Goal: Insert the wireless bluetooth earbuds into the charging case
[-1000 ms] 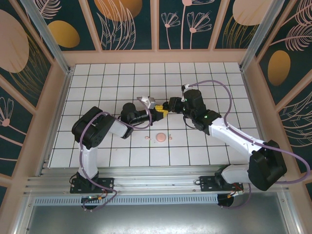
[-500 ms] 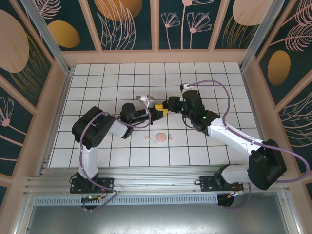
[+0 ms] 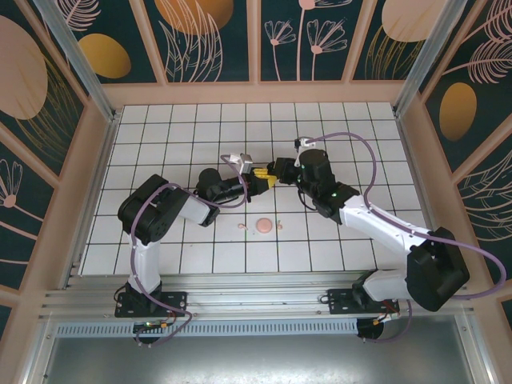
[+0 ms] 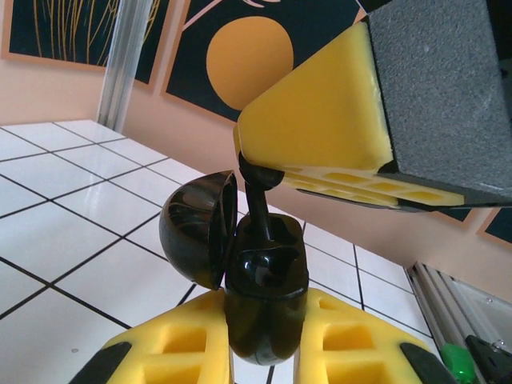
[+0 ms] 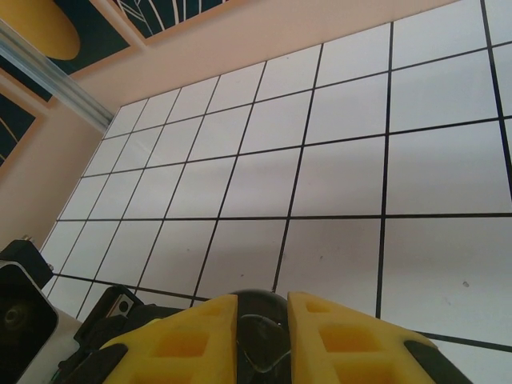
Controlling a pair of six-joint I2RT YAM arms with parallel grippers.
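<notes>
A glossy black charging case (image 4: 264, 276) sits between the yellow fingers of my left gripper (image 4: 264, 324), which is shut on it; its lid (image 4: 192, 232) hangs open to the left. Above it, one yellow finger (image 4: 320, 128) of my right gripper pinches a black earbud (image 4: 258, 200), whose stem points down into the case's socket. In the right wrist view my right gripper (image 5: 260, 312) is shut on that dark earbud (image 5: 260, 332). From above, the left gripper (image 3: 258, 182) and right gripper (image 3: 273, 174) meet tip to tip over the table's middle.
A pale pink round case (image 3: 264, 226) lies on the white grid table (image 3: 336, 128) near the front, with a small pink earbud (image 3: 242, 228) just left of it. Peach walls and metal posts ring the table. The left arm's black wrist (image 5: 24, 312) is close by.
Both grippers, still joined at the case, have stayed at about the same spot over the table. Neither grip has changed.
</notes>
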